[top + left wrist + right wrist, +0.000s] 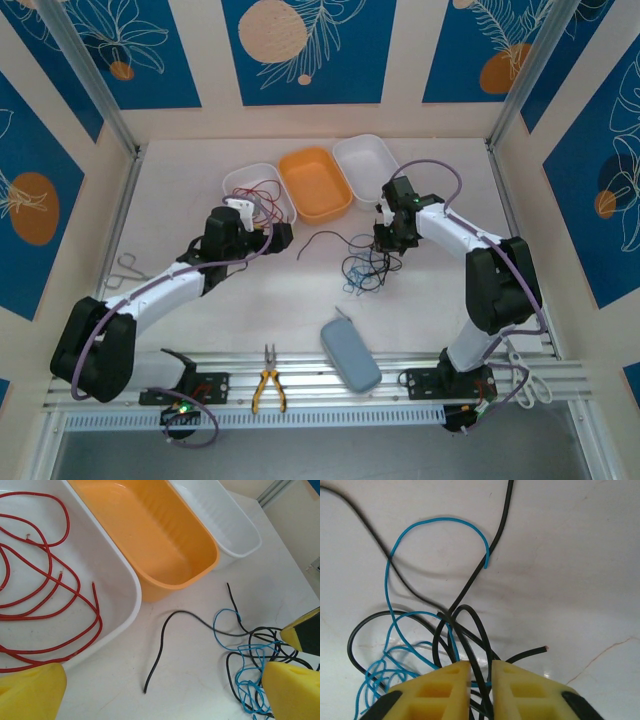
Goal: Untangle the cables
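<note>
Pull-apart step. Gripping black cable (499,530) in right fingers (462,675), nearly shut, within tangle (362,275) on surface (440,300). Left fingers (290,690) wide, empty, over red cables (30,493) in white tray (135,587). Next: lift slowly, watch blue cable (440,519) dragging

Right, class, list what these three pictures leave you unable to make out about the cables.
1. Right wrist view: which of the black cables the right gripper pinches; its own fingers cover them.
2. Left wrist view: how far the red cables run; the left edge cuts them off.
3. Top external view: crossings in the tangle; too small.
</note>
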Motion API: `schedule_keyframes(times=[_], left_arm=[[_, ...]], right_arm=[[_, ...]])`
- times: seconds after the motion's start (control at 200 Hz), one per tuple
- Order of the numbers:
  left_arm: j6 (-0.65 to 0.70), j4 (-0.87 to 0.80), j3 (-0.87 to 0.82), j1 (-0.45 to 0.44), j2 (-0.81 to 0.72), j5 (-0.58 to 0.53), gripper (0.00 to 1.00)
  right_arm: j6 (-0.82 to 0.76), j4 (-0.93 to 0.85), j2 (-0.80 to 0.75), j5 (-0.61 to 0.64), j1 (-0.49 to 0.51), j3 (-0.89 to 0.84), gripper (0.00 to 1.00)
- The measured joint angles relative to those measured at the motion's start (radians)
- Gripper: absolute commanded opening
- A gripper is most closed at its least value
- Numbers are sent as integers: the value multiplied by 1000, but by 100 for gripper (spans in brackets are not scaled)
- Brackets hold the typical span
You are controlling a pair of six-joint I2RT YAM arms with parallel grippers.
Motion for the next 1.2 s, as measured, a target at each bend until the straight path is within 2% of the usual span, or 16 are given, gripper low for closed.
schedule_keyframes(times=[0.085, 0.35, 0.53, 0.84, 1.035, 1.2], left_arm=[[0, -3, 0, 0, 0, 2, 100], [8, -6, 0, 0, 0, 30, 100], [13, 14, 0, 0, 0, 86, 100], [3, 179, 0, -5, 26, 237, 100], [3, 236, -5, -14, 26, 270, 100], [4, 252, -29, -16, 11, 270, 100]], right_arm=[[5, -18, -18, 32, 12, 1, 0], [31, -114, -233, 175, 77, 19, 0], [46, -153, -402, 227, 112, 42, 0], [75, -193, -603, 221, 129, 63, 0], [100, -174, -695, 163, 129, 63, 0], [121, -134, -706, 133, 129, 63, 0]])
